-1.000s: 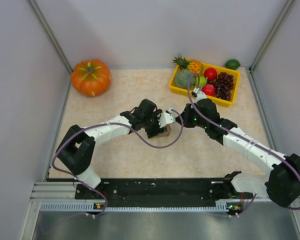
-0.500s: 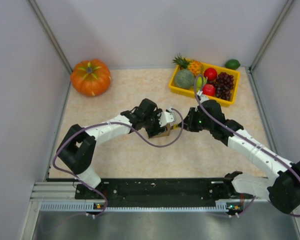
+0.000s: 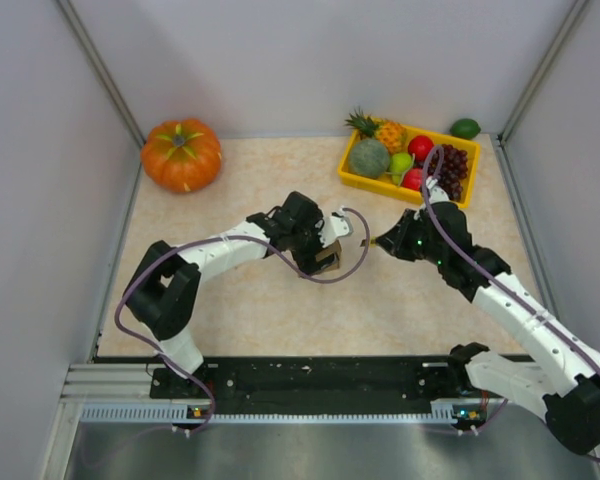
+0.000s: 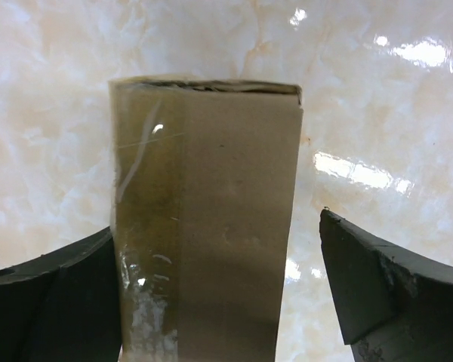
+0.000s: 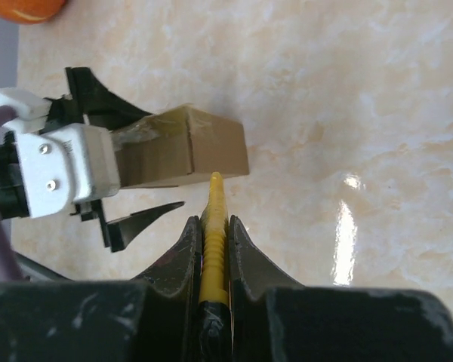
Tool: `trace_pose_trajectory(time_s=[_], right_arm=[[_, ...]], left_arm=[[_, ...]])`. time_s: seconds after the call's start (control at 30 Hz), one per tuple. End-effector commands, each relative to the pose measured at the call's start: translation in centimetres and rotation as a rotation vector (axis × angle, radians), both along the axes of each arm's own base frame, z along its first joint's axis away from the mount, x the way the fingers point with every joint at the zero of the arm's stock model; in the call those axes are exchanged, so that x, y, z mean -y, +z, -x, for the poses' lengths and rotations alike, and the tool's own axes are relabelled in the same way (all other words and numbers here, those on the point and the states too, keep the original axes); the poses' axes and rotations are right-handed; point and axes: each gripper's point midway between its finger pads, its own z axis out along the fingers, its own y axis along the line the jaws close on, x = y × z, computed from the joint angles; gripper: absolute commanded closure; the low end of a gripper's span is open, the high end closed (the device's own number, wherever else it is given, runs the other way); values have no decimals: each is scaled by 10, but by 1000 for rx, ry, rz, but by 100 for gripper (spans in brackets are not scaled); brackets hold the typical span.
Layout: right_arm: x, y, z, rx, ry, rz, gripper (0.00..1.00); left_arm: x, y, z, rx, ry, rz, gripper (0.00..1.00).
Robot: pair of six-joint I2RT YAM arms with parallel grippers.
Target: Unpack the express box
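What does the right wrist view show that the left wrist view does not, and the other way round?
Only the right wrist view shows a thin yellow tool pinched between the right fingers, and the edge of the pumpkin. Only the left wrist view shows the box and its taped face close up, with one of the left fingers touching it and the other apart. Both show the box, the left fingers and the pale table.

The left arm [image 3: 225,252] is reaching toward the table's middle with its elbow bent. The left gripper [image 3: 320,254] is standing open, one finger touching the box [image 4: 204,226], the other apart from it. The right arm [image 3: 510,300] is stretching forward and leftward, and the right gripper [image 5: 211,220] is pinching a thin yellow tool [image 5: 214,196].
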Motion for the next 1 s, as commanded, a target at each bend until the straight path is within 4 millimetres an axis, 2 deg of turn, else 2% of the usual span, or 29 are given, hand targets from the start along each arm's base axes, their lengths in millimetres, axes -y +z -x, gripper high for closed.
trace_pose_trajectory(time_s=[0.0,0.1,0.2,0.23,0.3,0.33,0.4,0.43,0.5,0.53,0.6,0.67,0.7,0.73,0.8,0.97], right_arm=[[13,-26,-12,-41,-53,26,100],[17,-53,-15,-84,-45,45,100],[20,-71,-18,-111,-35,28,100],[19,-76,-21,-118,-31,19,98],[22,-83,-25,-133,-39,8,94],[20,-87,-25,-145,-26,-3,92],[22,-88,-32,-140,-34,-16,90],[21,-94,-32,-161,-29,-15,89],[24,-97,-35,-168,-40,-14,88],[24,-98,-36,-171,-43,-12,82],[29,-101,-38,-188,-65,4,77],[40,-104,-40,-206,-104,66,72],[44,-102,-39,-223,-115,92,70],[52,-103,-41,-230,-144,129,66],[61,-99,-40,-234,-160,179,61],[87,-87,-42,-204,-242,297,36]], left_arm=[[6,9,2,-35,2,36,1],[11,26,-6,15,21,83,1],[13,47,-12,59,50,122,1],[14,59,-14,87,53,149,1],[13,70,-16,116,68,172,1],[14,84,-17,149,73,202,1],[11,94,-18,177,99,226,1],[10,109,-21,215,111,255,1],[8,120,-20,239,136,287,1],[4,132,-18,261,148,312,1],[2,141,-13,286,142,339,1],[-3,165,-11,348,159,400,1],[-8,163,-9,358,167,402,1],[-13,178,-6,396,176,433,1],[-24,195,-5,461,218,465,1],[-45,225,-9,533,346,536,1]])
